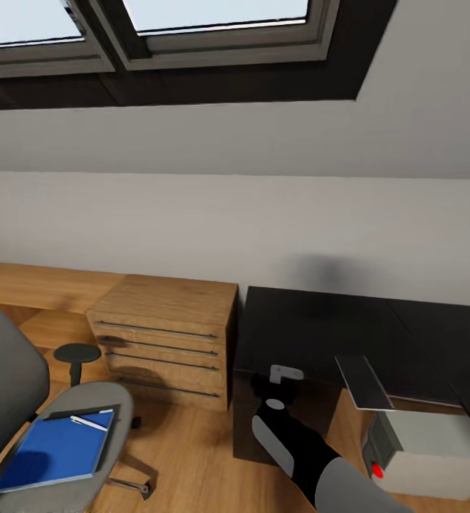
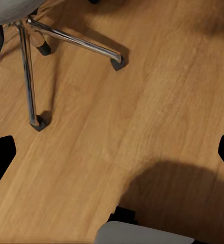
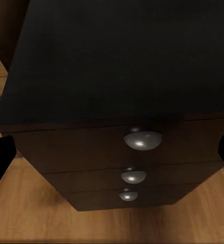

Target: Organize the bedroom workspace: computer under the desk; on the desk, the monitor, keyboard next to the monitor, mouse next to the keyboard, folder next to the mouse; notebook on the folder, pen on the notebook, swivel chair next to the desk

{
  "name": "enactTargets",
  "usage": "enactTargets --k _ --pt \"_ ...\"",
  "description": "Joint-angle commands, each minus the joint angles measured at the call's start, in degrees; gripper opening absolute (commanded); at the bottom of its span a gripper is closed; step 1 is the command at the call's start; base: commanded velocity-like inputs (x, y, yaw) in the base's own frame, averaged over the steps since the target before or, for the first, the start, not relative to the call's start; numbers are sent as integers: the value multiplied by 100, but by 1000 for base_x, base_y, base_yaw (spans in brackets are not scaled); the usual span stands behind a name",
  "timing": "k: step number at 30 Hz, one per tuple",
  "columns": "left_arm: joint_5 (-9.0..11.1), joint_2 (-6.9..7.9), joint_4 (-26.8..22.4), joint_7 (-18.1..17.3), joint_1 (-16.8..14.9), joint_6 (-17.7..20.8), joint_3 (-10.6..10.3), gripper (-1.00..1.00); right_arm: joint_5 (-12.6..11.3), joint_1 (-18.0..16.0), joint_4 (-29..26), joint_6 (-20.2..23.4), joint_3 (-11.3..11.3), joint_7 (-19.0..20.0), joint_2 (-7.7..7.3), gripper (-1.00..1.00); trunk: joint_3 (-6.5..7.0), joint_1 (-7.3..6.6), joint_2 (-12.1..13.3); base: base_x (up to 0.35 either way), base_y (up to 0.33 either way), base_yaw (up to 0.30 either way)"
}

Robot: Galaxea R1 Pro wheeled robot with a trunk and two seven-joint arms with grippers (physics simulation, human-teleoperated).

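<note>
A: Head view: what sits at lower left?
B: The swivel chair (image 1: 21,399); on its seat lie the folder (image 1: 53,450), the notebook (image 1: 87,413) partly under it, and the pen (image 1: 88,423) on top; a light-wood drawer cabinet (image 1: 165,340) stands between chair and dark desk (image 1: 313,331).
A: And lower right?
B: The computer (image 1: 424,452), with the keyboard (image 1: 363,382) tilted just above it; the right arm (image 1: 299,445) crosses in front.
A: Grippers?
B: Both show dark fingertips (image 2: 1,155) (image 3: 0,155) spread wide, holding nothing.
</note>
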Motion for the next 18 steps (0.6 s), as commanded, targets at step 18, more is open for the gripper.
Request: enactTargets --k 18 --pt "52 4 3 41 -5 -22 -49 100 -18 36 -40 6 46 -24 -5 100 -7 1 -5 0 0 8"
